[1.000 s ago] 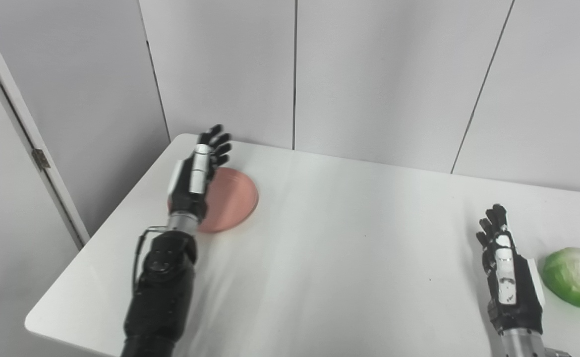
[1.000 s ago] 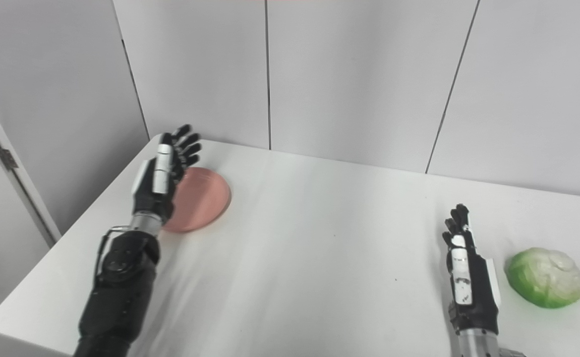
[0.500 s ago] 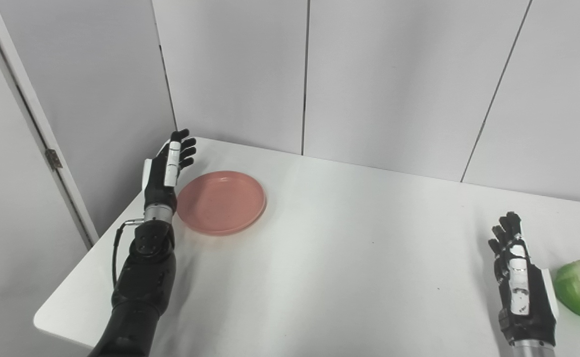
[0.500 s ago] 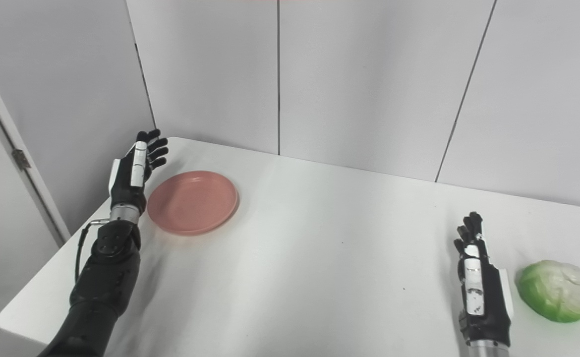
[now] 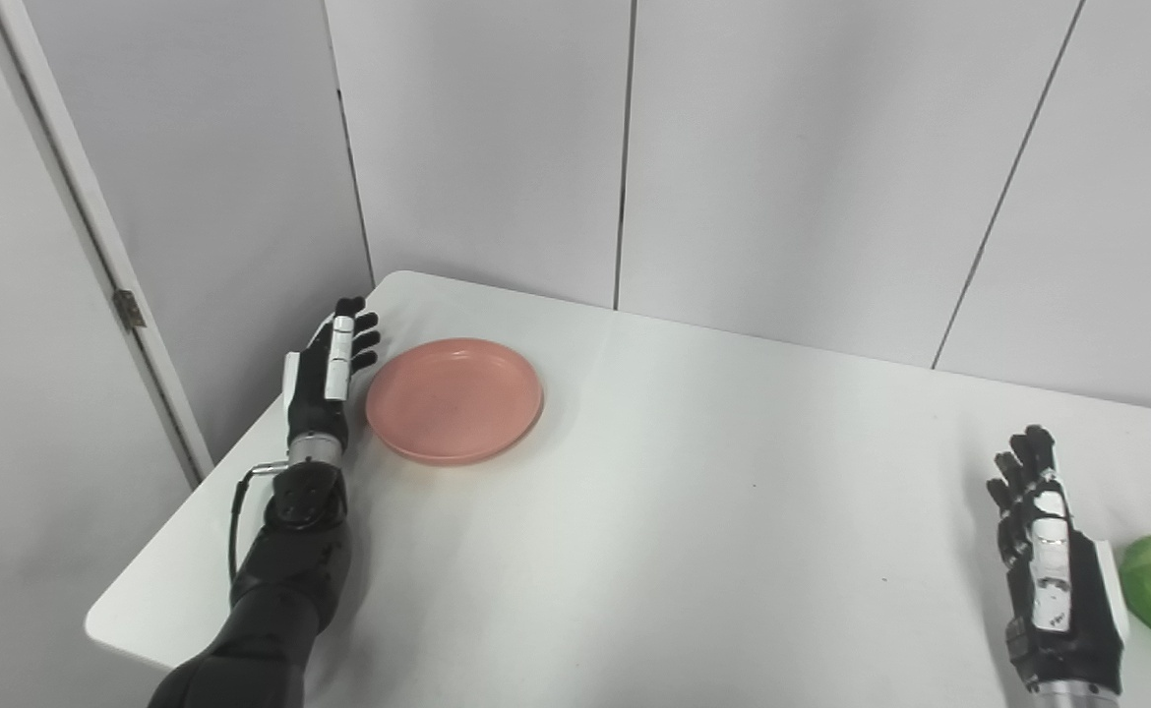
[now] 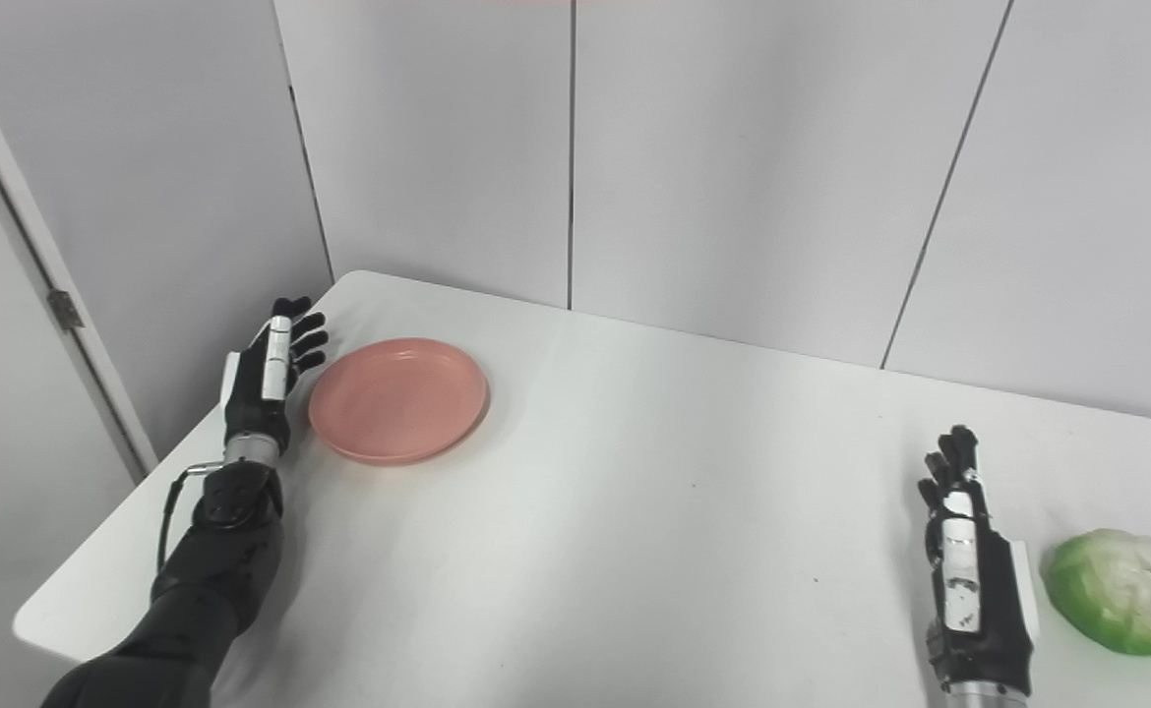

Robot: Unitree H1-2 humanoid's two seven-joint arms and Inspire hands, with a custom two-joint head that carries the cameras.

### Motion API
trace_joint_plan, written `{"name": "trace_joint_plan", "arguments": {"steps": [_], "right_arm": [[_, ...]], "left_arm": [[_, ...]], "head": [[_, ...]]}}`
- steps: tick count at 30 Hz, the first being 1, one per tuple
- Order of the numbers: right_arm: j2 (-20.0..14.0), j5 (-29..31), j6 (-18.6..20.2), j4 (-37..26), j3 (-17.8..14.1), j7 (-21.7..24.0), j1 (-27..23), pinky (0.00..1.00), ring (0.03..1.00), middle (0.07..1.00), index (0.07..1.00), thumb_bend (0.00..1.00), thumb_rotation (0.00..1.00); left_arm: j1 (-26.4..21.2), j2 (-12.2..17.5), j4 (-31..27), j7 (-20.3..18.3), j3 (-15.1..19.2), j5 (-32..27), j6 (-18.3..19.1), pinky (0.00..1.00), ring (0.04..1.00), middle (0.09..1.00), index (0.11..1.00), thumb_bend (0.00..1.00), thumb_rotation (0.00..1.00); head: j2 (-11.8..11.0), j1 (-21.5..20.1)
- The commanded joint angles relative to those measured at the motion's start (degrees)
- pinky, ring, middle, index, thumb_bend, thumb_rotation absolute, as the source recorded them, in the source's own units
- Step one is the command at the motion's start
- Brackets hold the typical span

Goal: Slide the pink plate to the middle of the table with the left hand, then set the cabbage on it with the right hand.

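Filling most of both views is a white table (image 6: 635, 511) with a smooth matte top and rounded corners, and it is standing against pale grey wall panels (image 6: 733, 167) split by thin dark vertical seams. At about nine o'clock a white door frame (image 5: 74, 216) with a small metal hinge (image 5: 127, 308) is running down beside the table's left edge. Sitting toward ten o'clock on the tabletop, well away from the middle, is the pink plate (image 6: 398, 398), a round, shallow dish with a low raised rim and a dull, faintly speckled finish. The left hand (image 6: 266, 379) is standing just beside the plate's left rim, edge-on and upright, with its black fingers spread slightly and pointing toward twelve o'clock, holding nothing; whether it is touching the rim I cannot tell. Its shell is showing glossy black with white plates along the back, and a thin cable is looping off the dark forearm at the wrist. At about four o'clock the right hand (image 6: 974, 580) is resting near the table's front edge, fingers apart and extended, empty, its black casing carrying the same white inlays. Just beside it to the right, not touching, the cabbage (image 6: 1124, 590) is lying on the tabletop, a rounded, lumpy head with bright green sides and a pale, waxy crown.
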Motion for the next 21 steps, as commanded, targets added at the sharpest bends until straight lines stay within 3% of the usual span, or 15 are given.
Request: {"name": "trace_joint_plan", "arguments": {"steps": [1, 11, 14, 21], "right_arm": [[-0.37, 0.16, -1.71, 1.70, -0.26, 0.53, 2.85, 1.00, 1.000, 1.000, 1.000, 0.62, 1.00], [0.09, -0.12, -0.68, -0.35, -0.18, 0.04, 3.80, 1.00, 1.000, 1.000, 1.000, 0.61, 0.99], [0.20, -0.24, -0.60, -0.42, -0.19, -0.16, 3.75, 1.00, 1.000, 1.000, 1.000, 0.60, 0.98], [0.32, -0.67, 0.01, -0.86, 0.18, -0.29, 3.60, 1.00, 1.000, 1.000, 1.000, 0.58, 0.98]], "left_arm": [[-2.81, 1.75, 1.17, 0.59, -0.67, 0.90, -2.26, 0.80, 0.811, 0.815, 0.806, 0.76, 1.00], [-4.05, -0.24, 5.94, -2.36, -1.16, -1.67, -2.50, 0.86, 0.841, 0.832, 0.825, 0.76, 1.00], [-4.18, -1.09, 5.48, -3.82, -1.33, -2.46, -1.80, 0.90, 0.856, 0.843, 0.840, 0.76, 1.00], [-3.55, -4.65, 1.02, -6.97, -2.41, -3.91, 0.58, 0.87, 0.854, 0.840, 0.833, 0.76, 1.00]], "head": [[0.09, -0.06], [1.03, -0.52], [1.23, -0.80], [1.50, -1.65]]}}
